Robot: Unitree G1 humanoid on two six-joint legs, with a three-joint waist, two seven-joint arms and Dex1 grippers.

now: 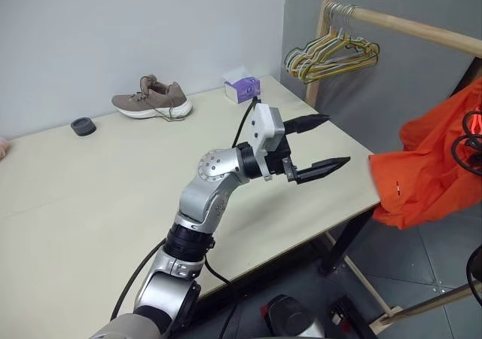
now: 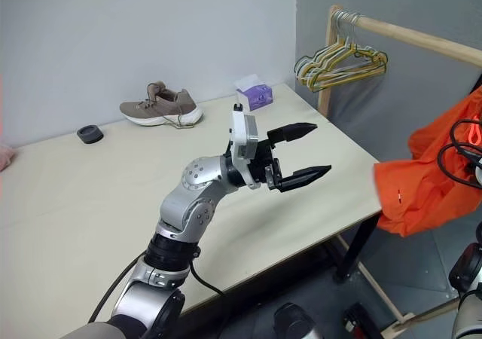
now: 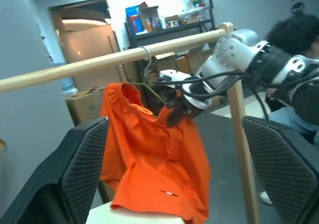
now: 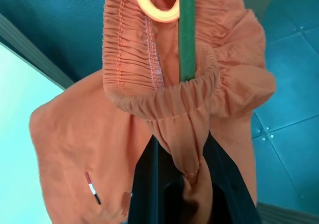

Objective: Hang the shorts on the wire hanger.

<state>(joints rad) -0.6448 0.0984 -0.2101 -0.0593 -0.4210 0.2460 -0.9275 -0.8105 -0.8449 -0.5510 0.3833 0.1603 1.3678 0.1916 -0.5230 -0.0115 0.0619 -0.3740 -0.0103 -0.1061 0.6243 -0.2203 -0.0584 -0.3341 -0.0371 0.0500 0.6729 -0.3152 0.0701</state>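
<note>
The bright orange shorts (image 1: pixel 429 166) hang off the table's right end, below the wooden rail. In the left wrist view the shorts (image 3: pixel 149 159) drape from the thin wire hanger (image 3: pixel 146 59), whose hook curves over the rail. My right gripper (image 3: pixel 174 115) is shut on the gathered waistband (image 4: pixel 164 99), right beside the hanger's wire (image 4: pixel 187 35). My left gripper (image 1: pixel 337 139) hovers over the table's right edge, open and empty, pointing toward the shorts with a gap between them.
A bunch of similar wire hangers (image 1: pixel 331 53) hangs on the wooden rail (image 1: pixel 422 29) by its upright post. On the table (image 1: pixel 90 188) are a brown shoe (image 1: pixel 153 99), a purple tissue box (image 1: pixel 242 87) and a black disc (image 1: pixel 83 126). A person (image 3: pixel 294 32) sits beyond the rail.
</note>
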